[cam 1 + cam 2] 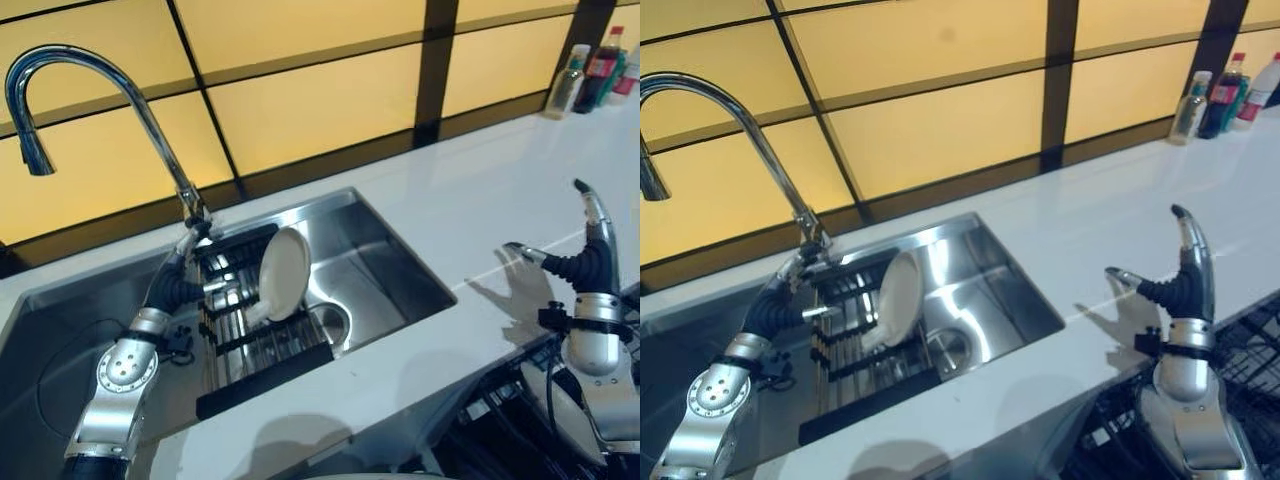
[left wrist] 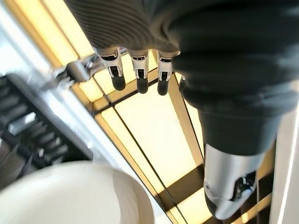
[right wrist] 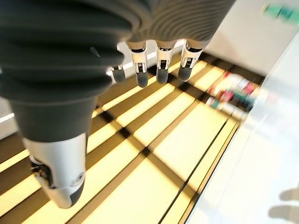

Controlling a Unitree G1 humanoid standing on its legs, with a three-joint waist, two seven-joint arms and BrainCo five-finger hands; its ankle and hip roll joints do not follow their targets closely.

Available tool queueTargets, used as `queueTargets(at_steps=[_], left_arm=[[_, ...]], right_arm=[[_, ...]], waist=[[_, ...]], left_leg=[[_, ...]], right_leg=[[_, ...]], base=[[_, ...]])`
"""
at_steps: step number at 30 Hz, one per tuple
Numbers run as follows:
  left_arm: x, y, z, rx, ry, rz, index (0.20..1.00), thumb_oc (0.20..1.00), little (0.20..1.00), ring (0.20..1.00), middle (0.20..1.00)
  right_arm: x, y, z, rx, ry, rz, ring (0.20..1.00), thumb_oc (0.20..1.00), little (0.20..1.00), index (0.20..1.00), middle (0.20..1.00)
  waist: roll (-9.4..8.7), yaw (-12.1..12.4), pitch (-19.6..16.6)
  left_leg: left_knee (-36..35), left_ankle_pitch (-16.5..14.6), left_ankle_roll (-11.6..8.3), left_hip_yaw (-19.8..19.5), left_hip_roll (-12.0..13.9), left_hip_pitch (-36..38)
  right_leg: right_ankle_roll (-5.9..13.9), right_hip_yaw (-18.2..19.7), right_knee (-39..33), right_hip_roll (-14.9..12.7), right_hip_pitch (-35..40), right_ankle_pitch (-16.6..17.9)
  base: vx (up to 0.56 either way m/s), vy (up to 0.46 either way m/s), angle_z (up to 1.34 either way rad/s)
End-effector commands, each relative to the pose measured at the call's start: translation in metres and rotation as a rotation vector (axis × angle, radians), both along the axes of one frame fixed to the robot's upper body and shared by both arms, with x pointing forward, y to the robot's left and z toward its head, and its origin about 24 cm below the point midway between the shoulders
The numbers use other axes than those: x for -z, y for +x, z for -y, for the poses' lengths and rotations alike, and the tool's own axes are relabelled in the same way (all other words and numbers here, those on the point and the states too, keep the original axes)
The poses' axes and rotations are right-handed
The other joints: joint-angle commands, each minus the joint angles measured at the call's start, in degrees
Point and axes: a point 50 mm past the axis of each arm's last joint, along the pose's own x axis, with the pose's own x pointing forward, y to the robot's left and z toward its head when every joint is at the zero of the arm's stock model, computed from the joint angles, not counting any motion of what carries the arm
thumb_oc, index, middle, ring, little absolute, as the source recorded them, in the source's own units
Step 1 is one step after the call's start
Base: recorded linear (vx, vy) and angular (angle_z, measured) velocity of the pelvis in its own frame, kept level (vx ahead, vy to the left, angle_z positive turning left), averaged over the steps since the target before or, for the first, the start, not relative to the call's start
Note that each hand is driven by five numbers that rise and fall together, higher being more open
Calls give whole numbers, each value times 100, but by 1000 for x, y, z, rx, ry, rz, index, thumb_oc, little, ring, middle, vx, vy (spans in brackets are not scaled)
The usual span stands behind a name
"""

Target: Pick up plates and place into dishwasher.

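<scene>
A white plate [image 1: 283, 272] stands on edge in the black dish rack [image 1: 240, 345] inside the steel sink [image 1: 400, 262]. My left hand [image 1: 178, 272] reaches in over the rack beside the tap's base, just left of the plate and apart from it. Its fingers [image 2: 138, 74] are straight and hold nothing, with the plate's rim [image 2: 74, 193] close under them. My right hand [image 1: 592, 255] is raised above the white counter at the right, fingers [image 3: 159, 65] straight and thumb spread, empty.
A tall curved tap [image 1: 100, 80] arches over the sink's left half. The dishwasher's dark wire rack [image 1: 1265, 345] shows below the counter edge at the lower right. Several bottles [image 1: 595, 72] stand at the far right corner of the counter [image 1: 470, 190].
</scene>
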Motion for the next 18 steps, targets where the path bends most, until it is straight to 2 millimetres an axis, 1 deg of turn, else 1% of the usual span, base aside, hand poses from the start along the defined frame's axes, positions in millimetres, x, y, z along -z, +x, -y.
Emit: queueTargets(at_steps=[1, 2, 3, 4, 5, 6, 7, 8, 9, 10, 12, 14, 18], left_arm=[[-40, 8, -5, -10, 179, 207, 1000, 1000, 1000, 1000, 1000], [-40, 8, -5, -11, 193, 214, 1000, 1000, 1000, 1000, 1000], [-39, 7, -6, -14, 212, 217, 1000, 1000, 1000, 1000, 1000], [-37, 5, -8, -24, 225, 213, 1000, 1000, 1000, 1000, 1000], [-36, 3, -9, -36, 236, 210, 1000, 1000, 1000, 1000, 1000], [-35, 1, -12, -57, 253, 208, 1000, 1000, 1000, 1000, 1000], [-36, -1, -14, -77, 274, 208, 1000, 1000, 1000, 1000, 1000], [-37, -1, -14, -91, 293, 209, 1000, 1000, 1000, 1000, 1000], [-38, -1, -14, -98, 300, 211, 1000, 1000, 1000, 1000, 1000], [-40, 1, -15, -111, 316, 217, 1000, 1000, 1000, 1000, 1000], [-43, 5, -17, -123, 340, 229, 1000, 1000, 1000, 1000, 1000], [-45, 7, -22, -137, 375, 242, 1000, 1000, 1000, 1000, 1000], [-52, 5, -29, -141, 498, 263, 1000, 1000, 1000, 1000, 1000]], right_arm=[[-31, 13, -7, -65, -24, 121, 1000, 1000, 1000, 1000, 1000], [-31, 14, -8, -69, -25, 120, 1000, 1000, 1000, 1000, 1000], [-30, 14, -9, -74, -29, 114, 1000, 1000, 1000, 1000, 1000], [-30, 16, -12, -84, -28, 111, 1000, 1000, 1000, 1000, 1000], [-30, 18, -14, -94, -24, 108, 1000, 1000, 1000, 1000, 1000], [-31, 21, -17, -112, -22, 105, 1000, 1000, 1000, 1000, 1000], [-31, 23, -20, -127, -23, 102, 1000, 1000, 1000, 1000, 1000], [-32, 24, -23, -137, -29, 100, 1000, 1000, 1000, 1000, 1000], [-33, 25, -25, -143, -33, 99, 1000, 1000, 1000, 1000, 1000], [-35, 26, -26, -150, -42, 102, 1000, 1000, 1000, 1000, 1000], [-39, 27, -27, -158, -49, 109, 1000, 1000, 1000, 1000, 1000], [-39, 25, -27, -170, -57, 110, 1000, 1000, 1000, 1000, 1000], [-34, 16, -18, -160, -54, 91, 1000, 1000, 1000, 1000, 1000]], waist=[[-512, 154, 49], [-516, 176, 66], [-510, 235, 107], [-480, 303, 138], [-448, 369, 160], [-428, 456, 166], [-423, 530, 165], [-420, 582, 171], [-407, 611, 178], [-390, 617, 200], [-364, 607, 220], [-307, 498, 187], [-281, 357, 33]], left_leg=[[1418, -408, 49, -195, -295, -718], [1657, -404, 37, -260, -314, -849], [1986, -368, 21, -448, -394, -1048], [1964, -343, 38, -746, -501, -1129], [1723, -340, 76, -1000, -574, -1070], [1221, -274, 117, -1360, -628, -980], [733, -26, 112, -1697, -600, -941], [423, 192, 86, -1942, -551, -920], [185, 368, 51, -2078, -497, -927], [122, 514, -8, -2201, -451, -1030], [167, 441, -20, -2228, -451, -1061], [11, 433, -31, -1964, -372, -945], [-112, 374, 22, -1727, -382, -807]], right_leg=[[246, 130, -1185, -9, 1009, 165], [227, 129, -1163, -24, 993, 168], [205, 153, -1123, -36, 979, 176], [218, 241, -1076, -15, 926, 201], [244, 347, -1038, 21, 907, 197], [267, 488, -1032, 62, 886, 196], [283, 598, -1063, 95, 859, 211], [293, 693, -1109, 113, 858, 218], [287, 744, -1137, 127, 868, 219], [281, 834, -1139, 119, 856, 207], [296, 852, -1062, 75, 800, 123], [350, 695, -928, 5, 674, 68], [449, 663, -857, -77, 554, 70]], base=[[-41, -99, 13], [-44, -87, 0], [0, 0, 0], [9, 49, 13], [45, 96, 28], [58, 103, 11], [55, 139, -33], [42, 130, -71], [25, 191, -83], [-2, 166, -74], [-26, 236, -53], [2, 244, -44], [72, 177, -55]])
